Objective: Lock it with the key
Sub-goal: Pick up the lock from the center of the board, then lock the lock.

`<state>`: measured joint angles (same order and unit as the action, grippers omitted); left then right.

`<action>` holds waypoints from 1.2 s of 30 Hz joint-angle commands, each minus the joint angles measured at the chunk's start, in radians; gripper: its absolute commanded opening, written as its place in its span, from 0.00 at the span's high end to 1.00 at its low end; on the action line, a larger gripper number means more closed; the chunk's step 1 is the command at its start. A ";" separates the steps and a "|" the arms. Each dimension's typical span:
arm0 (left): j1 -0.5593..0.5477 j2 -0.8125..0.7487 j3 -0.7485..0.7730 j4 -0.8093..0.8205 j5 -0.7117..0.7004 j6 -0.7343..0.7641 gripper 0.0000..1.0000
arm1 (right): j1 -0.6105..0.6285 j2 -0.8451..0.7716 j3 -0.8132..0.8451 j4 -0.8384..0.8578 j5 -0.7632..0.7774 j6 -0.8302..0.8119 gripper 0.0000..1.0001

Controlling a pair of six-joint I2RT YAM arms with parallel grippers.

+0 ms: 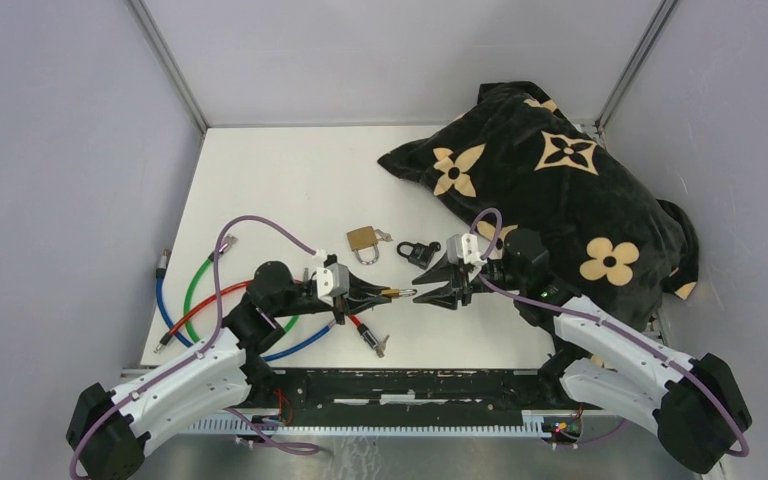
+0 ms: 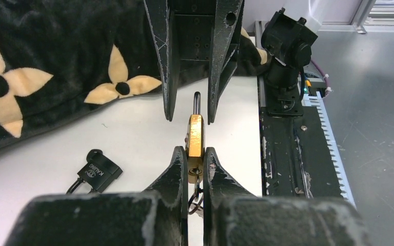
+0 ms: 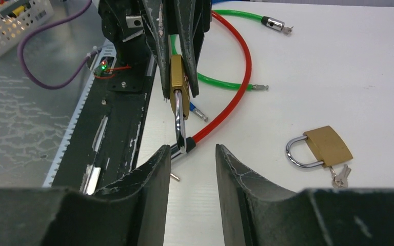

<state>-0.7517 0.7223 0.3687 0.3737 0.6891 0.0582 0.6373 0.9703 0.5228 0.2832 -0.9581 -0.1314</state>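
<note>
A small brass padlock (image 2: 195, 136) is clamped edge-on between my left gripper's (image 2: 195, 149) fingers, held well above the table. A key ring (image 2: 197, 193) hangs from its keyhole end between the fingers; the key itself is mostly hidden. The chrome shackle (image 3: 179, 123) points at my right gripper (image 3: 191, 154), which is open with nothing held; the shackle's tip is beside its left fingertip. From above, the padlock (image 1: 396, 293) bridges the left gripper (image 1: 385, 293) and right gripper (image 1: 426, 291) at the table's front middle.
A second brass padlock with keys (image 1: 363, 240) and a black padlock (image 1: 418, 252) lie just behind the grippers. Red (image 1: 210, 300), green (image 1: 192, 283) and blue (image 1: 163, 300) cable locks coil at the left. A black flowered cushion (image 1: 550, 190) fills the back right.
</note>
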 commanded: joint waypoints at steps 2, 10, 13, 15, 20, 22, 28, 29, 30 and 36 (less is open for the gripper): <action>0.006 -0.011 -0.001 0.086 0.036 -0.044 0.98 | -0.004 0.011 -0.030 0.231 -0.026 0.182 0.55; 0.006 -0.010 0.001 0.092 0.037 -0.048 0.98 | -0.002 0.028 -0.032 0.286 -0.041 0.229 0.81; 0.005 -0.005 0.000 0.109 0.038 -0.055 0.98 | -0.002 0.037 -0.033 0.290 -0.043 0.235 0.92; 0.006 -0.002 -0.002 0.124 0.039 -0.055 0.98 | 0.004 0.042 -0.032 0.303 -0.043 0.245 0.95; 0.005 0.005 -0.007 0.147 0.043 -0.055 0.98 | 0.027 0.047 -0.028 0.337 -0.054 0.263 0.98; 0.005 0.008 -0.010 0.154 0.054 -0.088 0.98 | 0.037 0.049 -0.027 0.354 -0.049 0.273 0.99; 0.001 0.018 -0.023 0.198 0.064 -0.115 0.98 | 0.078 0.068 -0.024 0.430 -0.023 0.308 1.00; -0.001 0.020 -0.024 0.202 0.066 -0.116 0.98 | 0.082 0.071 -0.022 0.434 -0.019 0.309 1.00; -0.002 0.017 -0.025 0.205 0.066 -0.116 0.98 | 0.087 0.076 -0.023 0.441 -0.019 0.313 1.00; -0.006 0.009 -0.037 0.248 0.056 -0.129 0.98 | 0.100 0.096 -0.032 0.470 -0.004 0.322 1.00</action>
<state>-0.7349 0.7254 0.3218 0.4938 0.7170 -0.0231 0.6754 1.0401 0.4870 0.6441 -0.9897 0.1753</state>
